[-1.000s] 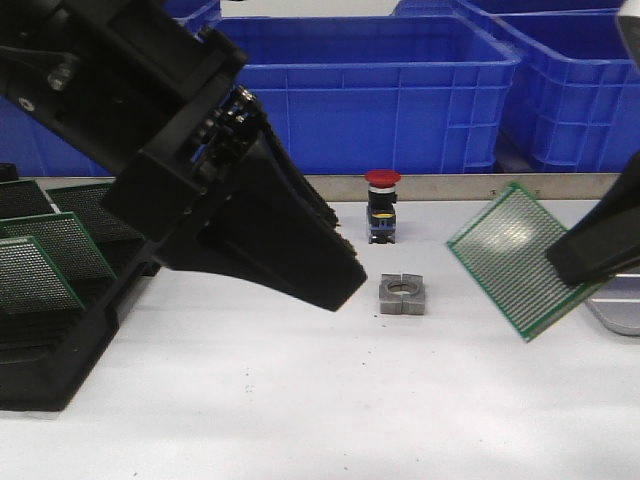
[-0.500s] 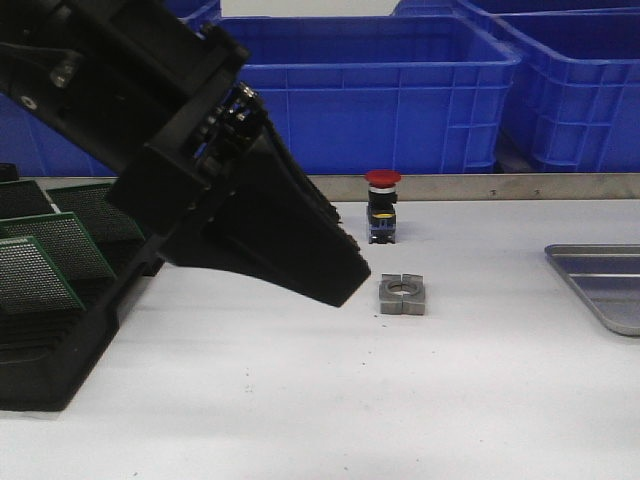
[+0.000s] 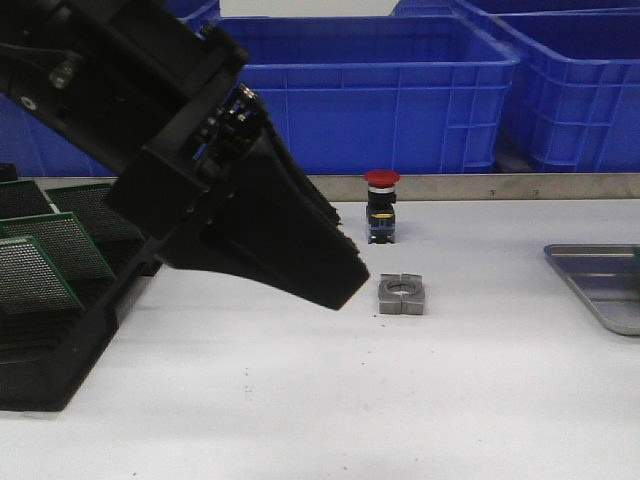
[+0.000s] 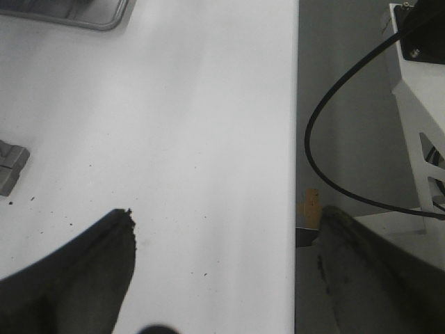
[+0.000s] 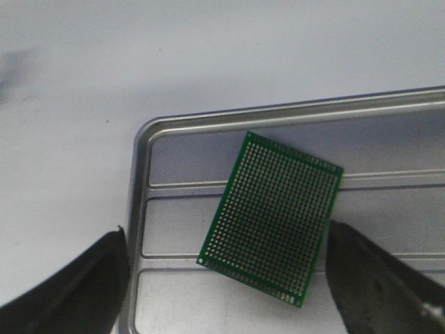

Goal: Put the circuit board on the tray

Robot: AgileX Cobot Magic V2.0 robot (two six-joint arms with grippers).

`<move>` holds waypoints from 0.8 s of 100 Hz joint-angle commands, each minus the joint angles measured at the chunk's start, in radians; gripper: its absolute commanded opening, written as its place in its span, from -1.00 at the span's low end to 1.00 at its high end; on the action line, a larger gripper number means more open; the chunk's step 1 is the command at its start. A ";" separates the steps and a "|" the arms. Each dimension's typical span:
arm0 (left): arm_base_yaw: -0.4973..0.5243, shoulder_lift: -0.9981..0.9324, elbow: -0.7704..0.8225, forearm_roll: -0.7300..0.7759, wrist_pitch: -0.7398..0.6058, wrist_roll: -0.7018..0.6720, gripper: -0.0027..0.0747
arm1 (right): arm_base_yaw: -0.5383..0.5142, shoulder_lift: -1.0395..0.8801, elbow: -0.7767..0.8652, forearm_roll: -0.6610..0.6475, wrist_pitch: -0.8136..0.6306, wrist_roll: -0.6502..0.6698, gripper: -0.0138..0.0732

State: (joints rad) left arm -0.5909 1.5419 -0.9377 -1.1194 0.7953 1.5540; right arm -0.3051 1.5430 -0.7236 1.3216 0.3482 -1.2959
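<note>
The circuit board point(image 5: 271, 219) lies flat in the tray point(image 5: 142, 209), skewed against the ribs, near one of its corners — the tray sits at the right edge of the tabletop point(image 3: 330, 400). The right gripper point(image 5: 226, 292) hangs over it, fingers point(image 5: 69, 292) spread wide, gripping nothing. The left gripper point(image 4: 222, 278) is splayed too, over bare tabletop near the front edge. A metal nut point(image 3: 402, 295) and a red-capped button point(image 3: 381, 205) sit mid-tabletop.

We find no legible text, label, brand, number or sign on any item in front view or either wrist view.
</note>
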 commanded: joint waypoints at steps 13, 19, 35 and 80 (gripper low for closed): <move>0.016 -0.111 -0.028 0.078 0.019 -0.017 0.38 | -0.005 -0.033 -0.029 0.013 0.002 -0.030 0.76; 0.042 -0.163 -0.028 0.126 0.019 -0.019 0.38 | -0.005 -0.033 -0.029 0.013 0.005 -0.030 0.76; 0.134 -0.308 -0.028 0.320 0.019 -0.045 0.38 | -0.005 -0.033 -0.029 0.013 0.003 -0.033 0.76; 0.437 -0.402 -0.024 1.012 0.151 -0.301 0.37 | -0.005 -0.033 -0.029 0.013 0.011 -0.033 0.76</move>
State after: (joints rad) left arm -0.1970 1.1508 -0.9377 -0.1508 0.9576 1.2800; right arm -0.3051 1.5430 -0.7236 1.3216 0.3443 -1.3155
